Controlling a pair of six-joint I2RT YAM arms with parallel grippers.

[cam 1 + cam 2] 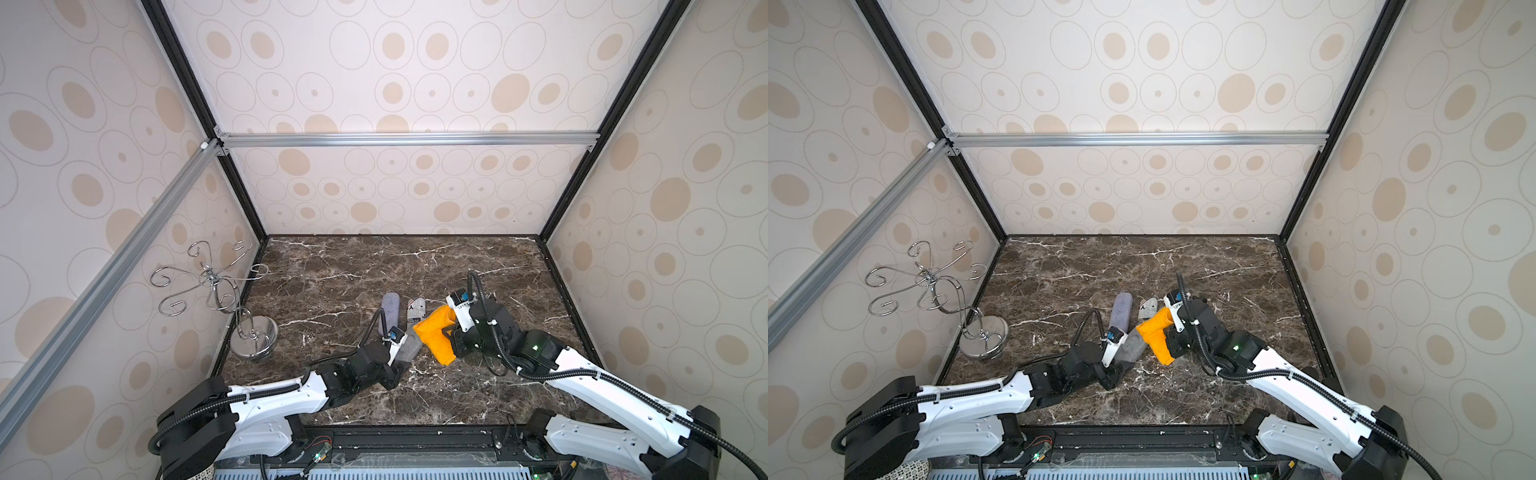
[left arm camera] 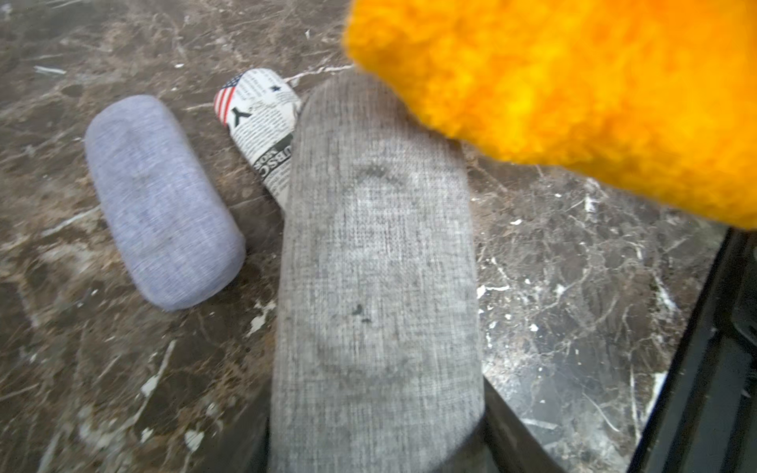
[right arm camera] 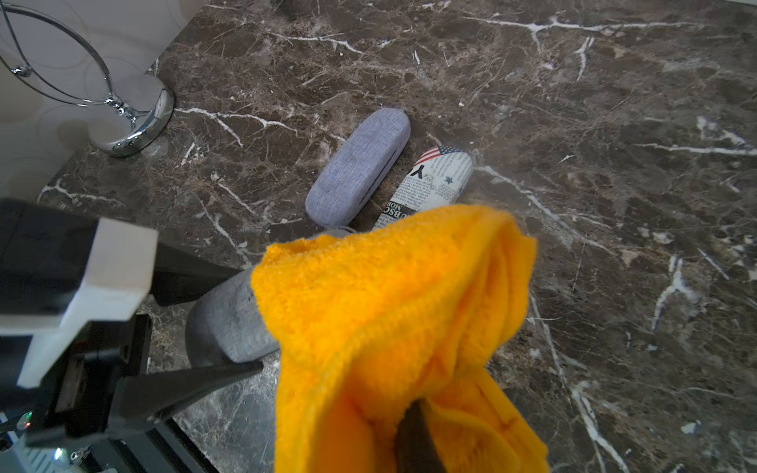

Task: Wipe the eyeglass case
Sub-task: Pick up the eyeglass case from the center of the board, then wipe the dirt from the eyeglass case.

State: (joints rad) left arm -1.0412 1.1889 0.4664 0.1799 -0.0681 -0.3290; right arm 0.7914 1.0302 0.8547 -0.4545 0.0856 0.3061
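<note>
My left gripper is shut on the near end of a grey fabric eyeglass case; its dark fingers clamp both sides. The case points away from the arm, just above the marble. My right gripper is shut on a bunched orange cloth. The cloth hangs just to the right of the case's far end. Only one dark right finger shows through the folds.
Just beyond the held case, a blue-grey case and a newspaper-print case lie side by side. A chrome hook stand sits at the left wall. Patterned walls enclose the marble table.
</note>
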